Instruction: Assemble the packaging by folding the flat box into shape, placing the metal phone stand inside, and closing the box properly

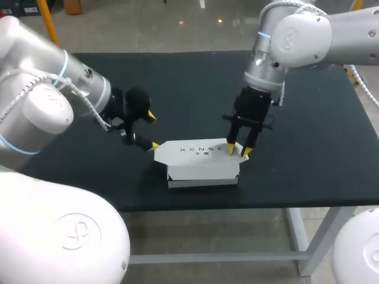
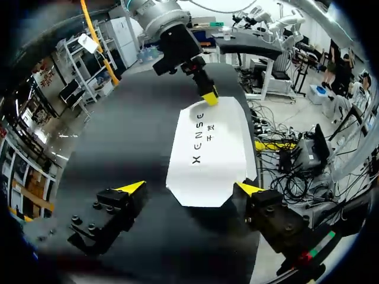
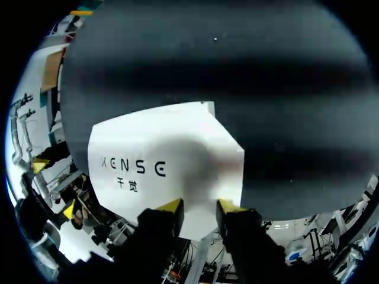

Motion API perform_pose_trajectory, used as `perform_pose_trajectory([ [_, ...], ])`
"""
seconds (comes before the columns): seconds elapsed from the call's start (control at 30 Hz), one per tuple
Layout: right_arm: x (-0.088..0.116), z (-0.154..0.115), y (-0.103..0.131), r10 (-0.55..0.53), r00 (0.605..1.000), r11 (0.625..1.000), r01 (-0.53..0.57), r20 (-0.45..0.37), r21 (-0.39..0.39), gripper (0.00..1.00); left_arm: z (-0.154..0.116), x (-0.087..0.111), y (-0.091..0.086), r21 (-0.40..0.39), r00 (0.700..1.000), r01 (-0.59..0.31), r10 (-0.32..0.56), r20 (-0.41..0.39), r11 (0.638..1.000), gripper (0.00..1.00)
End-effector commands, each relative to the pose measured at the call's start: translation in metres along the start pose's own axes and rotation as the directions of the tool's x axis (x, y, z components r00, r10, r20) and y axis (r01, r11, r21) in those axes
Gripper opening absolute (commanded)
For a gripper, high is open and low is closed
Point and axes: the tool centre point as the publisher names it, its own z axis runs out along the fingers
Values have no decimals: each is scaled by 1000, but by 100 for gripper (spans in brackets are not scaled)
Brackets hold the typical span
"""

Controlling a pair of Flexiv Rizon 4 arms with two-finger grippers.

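Your right gripper [image 1: 238, 151], partly open on nothing, rests its tips on the right end of the white printed cardboard box [image 1: 201, 164] near the black table's [image 1: 308, 154] front edge; with your left gripper [image 1: 153, 130] wide open at the other end, a hard push could skid or crease it.

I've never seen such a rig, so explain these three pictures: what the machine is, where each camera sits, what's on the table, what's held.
This is a robot with two arms, each ending in a two-fingered gripper with yellow tips. One picture looks down from above and behind it; the other two come from cameras on its wrists. On the black table lies a white box, lid down. The left gripper stands open at one end; the right gripper is down on the other end, grip unclear. No phone stand shows.
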Motion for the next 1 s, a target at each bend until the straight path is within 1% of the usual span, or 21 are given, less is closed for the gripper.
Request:
perform_pose_trajectory([
  [0.03,1,1,1,1,1000,1000,-1,2,2,41,2,-5,-7,-200,972,149,-181,-150,968,100],
  [0.2,0,2,2,7,1000,1000,-7,3,4,40,2,-5,-7,-200,972,149,-181,-150,968,100],
  [0.23,0,2,2,8,1000,1000,-8,2,4,40,4,-9,-10,-206,957,213,-246,-151,955,100],
  [0.27,0,2,2,9,1000,1000,-9,1,3,40,7,-14,-15,-228,931,292,-331,-154,929,100],
  [0.3,-1,2,2,10,1000,1000,-10,1,2,40,10,-16,-17,-254,911,343,-387,-145,904,100],
  [0.33,-1,2,2,11,1000,1000,-11,1,2,40,13,-18,-20,-279,877,415,-462,-130,866,100],
  [0.37,-1,2,2,12,1000,1000,-12,1,2,40,16,-22,-23,-293,820,520,-565,-94,803,100],
  [0.4,-1,2,2,13,1000,1000,-13,1,1,40,19,-23,-25,-308,787,567,-613,-71,764,100],
  [0.43,-1,2,2,14,1000,1000,-14,1,1,40,23,-23,-27,-322,740,630,-672,-26,707,100],
  [0.47,-1,2,2,16,1000,1000,-16,2,1,40,27,-26,-28,-298,641,745,-764,72,597,100],
  [0.5,-1,2,2,16,1000,1000,-16,2,0,40,29,-27,-29,-304,590,784,-803,90,542,100],
  [0.53,-1,2,2,17,1000,1000,-17,2,0,40,31,-25,-30,-287,526,832,-840,135,475,100],
  [0.57,-1,2,2,17,1000,1000,-17,3,-1,40,34,-26,-30,-248,436,891,-868,237,380,100],
  [0.6,-2,2,2,17,1000,1000,-17,3,-2,40,36,-26,-29,-193,335,940,-873,355,282,100],
  [0.87,-2,3,2,18,1000,1000,-18,-1,-3,41,36,-26,-29,-193,335,940,-873,355,282,100],
  [1.0,-3,3,2,17,1000,1000,-17,-4,-6,43,36,-26,-29,-193,335,940,-873,355,282,100],
])
